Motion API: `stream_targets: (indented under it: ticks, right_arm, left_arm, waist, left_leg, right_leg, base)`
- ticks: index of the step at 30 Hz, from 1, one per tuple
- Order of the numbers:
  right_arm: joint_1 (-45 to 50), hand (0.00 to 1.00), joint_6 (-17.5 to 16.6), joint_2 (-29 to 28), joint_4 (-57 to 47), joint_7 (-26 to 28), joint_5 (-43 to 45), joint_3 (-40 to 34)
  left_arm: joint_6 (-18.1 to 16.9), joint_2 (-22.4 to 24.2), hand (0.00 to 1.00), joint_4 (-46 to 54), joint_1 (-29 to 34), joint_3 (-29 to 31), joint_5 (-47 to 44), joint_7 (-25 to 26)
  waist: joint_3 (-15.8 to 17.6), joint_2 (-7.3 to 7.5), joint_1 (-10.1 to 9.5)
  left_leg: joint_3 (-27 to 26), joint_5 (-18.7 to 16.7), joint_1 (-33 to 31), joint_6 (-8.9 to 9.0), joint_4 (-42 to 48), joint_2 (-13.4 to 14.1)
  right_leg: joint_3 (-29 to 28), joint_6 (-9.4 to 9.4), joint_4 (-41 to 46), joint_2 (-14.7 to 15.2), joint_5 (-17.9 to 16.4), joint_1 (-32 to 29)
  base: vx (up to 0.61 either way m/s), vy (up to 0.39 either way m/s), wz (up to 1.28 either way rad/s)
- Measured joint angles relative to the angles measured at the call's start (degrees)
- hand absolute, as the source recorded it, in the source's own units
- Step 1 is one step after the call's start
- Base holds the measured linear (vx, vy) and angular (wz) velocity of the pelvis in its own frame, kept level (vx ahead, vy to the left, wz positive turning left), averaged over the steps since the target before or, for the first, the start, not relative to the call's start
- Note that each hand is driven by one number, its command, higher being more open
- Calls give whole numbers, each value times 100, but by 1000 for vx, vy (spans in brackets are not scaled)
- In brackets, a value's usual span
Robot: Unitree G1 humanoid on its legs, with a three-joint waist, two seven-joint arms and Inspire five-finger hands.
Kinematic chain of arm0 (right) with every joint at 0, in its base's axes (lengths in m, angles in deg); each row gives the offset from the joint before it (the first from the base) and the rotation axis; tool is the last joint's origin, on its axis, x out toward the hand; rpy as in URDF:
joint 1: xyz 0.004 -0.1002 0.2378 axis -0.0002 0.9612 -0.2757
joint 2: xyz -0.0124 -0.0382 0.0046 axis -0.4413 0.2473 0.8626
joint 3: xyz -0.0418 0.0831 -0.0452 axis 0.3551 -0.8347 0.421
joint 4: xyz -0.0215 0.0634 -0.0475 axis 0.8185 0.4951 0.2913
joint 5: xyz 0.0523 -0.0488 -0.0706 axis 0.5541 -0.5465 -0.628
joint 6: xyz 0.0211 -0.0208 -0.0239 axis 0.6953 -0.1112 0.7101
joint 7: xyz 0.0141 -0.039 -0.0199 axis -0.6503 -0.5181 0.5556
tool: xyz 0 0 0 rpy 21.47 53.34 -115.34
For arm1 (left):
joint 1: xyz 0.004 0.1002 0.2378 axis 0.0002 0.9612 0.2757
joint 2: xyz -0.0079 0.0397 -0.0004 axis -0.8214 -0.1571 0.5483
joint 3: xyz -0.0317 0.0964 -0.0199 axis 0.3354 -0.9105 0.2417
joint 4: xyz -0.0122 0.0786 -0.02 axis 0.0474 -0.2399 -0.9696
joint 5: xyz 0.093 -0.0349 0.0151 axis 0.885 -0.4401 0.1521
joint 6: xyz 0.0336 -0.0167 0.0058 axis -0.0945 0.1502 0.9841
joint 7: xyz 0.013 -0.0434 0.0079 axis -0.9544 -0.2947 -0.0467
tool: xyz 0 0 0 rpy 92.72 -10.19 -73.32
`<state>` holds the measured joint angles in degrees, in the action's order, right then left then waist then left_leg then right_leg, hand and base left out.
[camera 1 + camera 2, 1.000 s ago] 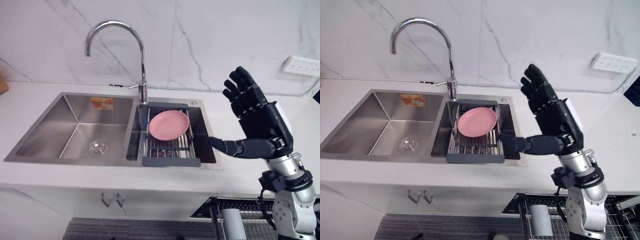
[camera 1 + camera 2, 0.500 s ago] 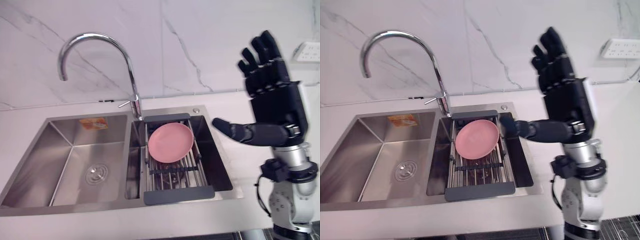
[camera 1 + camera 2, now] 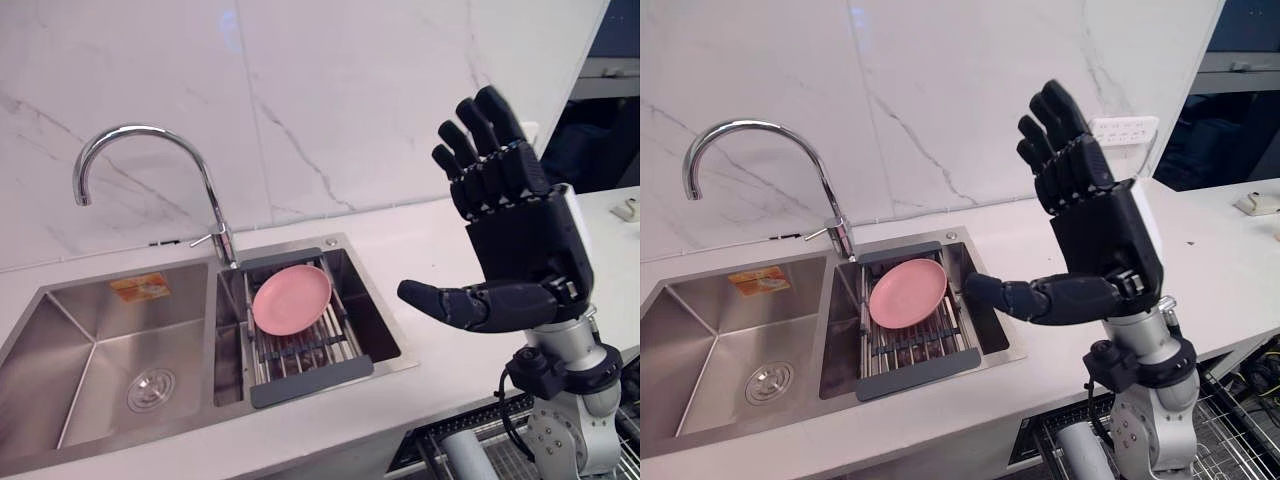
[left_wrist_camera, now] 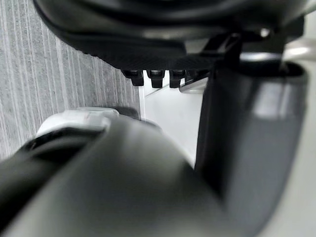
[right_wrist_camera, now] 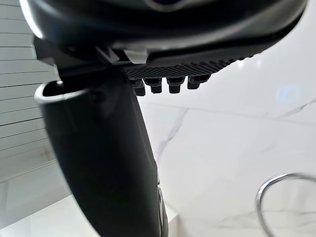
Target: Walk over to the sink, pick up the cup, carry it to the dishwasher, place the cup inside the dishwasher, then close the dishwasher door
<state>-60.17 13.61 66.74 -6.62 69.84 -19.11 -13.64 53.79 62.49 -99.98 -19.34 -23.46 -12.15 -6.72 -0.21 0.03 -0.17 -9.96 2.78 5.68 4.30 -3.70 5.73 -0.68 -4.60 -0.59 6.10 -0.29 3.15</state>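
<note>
A steel double sink is set in the white counter. Its right basin holds a dark drying rack with a pink plate leaning on it. A curved chrome tap rises behind the basins. My right hand is raised above the counter to the right of the sink, palm toward the sink, fingers straight and thumb out, holding nothing. The right wrist view shows the same open hand against the marble wall. My left hand hangs low over grey floor, with straight fingers and nothing in it.
A marble wall backs the counter, with a white socket strip on it. Below the counter's front edge at the lower right lies a wire rack with a white cylinder in it. A small white object sits on the far right counter.
The whole picture has shifted, so the camera has moved: sink and plate now lie lower left. My right hand stays raised and open, still to the right of the sink.
</note>
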Motion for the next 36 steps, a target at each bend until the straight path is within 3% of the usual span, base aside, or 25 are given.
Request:
stream_targets:
  ticks: [5, 11, 23, 31, 36]
  right_arm:
    - [-45, 100, 33, 857, 4, -455, -2545, 40]
    - [-627, 100, 115, 1315, 127, -309, -3922, 380]
    - [-1268, 100, 134, 1364, 598, 374, -4993, 1683]
    - [-1682, 100, 294, 1281, 1486, 374, -5860, 2267]
    - [-1818, 100, 404, 1058, 1930, 36, -6124, 2477]
  left_arm:
    - [129, -291, 100, -710, -162, 233, -623, -102]
    - [-250, -237, 100, -947, -156, 491, -593, -95]
    - [-290, -214, 100, -862, -174, 599, -317, -89]
    - [-152, -204, 100, -771, -281, 602, -242, -57]
    - [-83, -174, 100, -757, -330, 606, -155, -15]
  waist:
    - [-127, 220, 109]
    - [-136, 255, 122]
    - [-155, 358, 73]
    - [-152, 440, -70]
    - [-164, 462, -86]
  left_leg:
    - [-178, 67, 46, 107, -160, 143]
    - [-81, 63, 60, 140, -161, 187]
    - [76, 66, -27, 155, -167, 182]
    - [208, 94, -141, 167, -167, 176]
    - [271, 125, -180, 170, -167, 180]
  right_leg:
    - [764, -67, -88, 104, 195, -3]
    - [992, -126, -345, 61, 330, 258]
    - [1200, -131, -420, 71, 321, 279]
    - [1343, -133, -420, 73, 323, 268]
    - [1397, -130, -420, 68, 325, 266]
  base:
    - [38, -53, -12]
    - [63, -39, 12]
    - [-37, 3, 7]
    - [-18, -3, 9]
    - [-42, 1, 6]
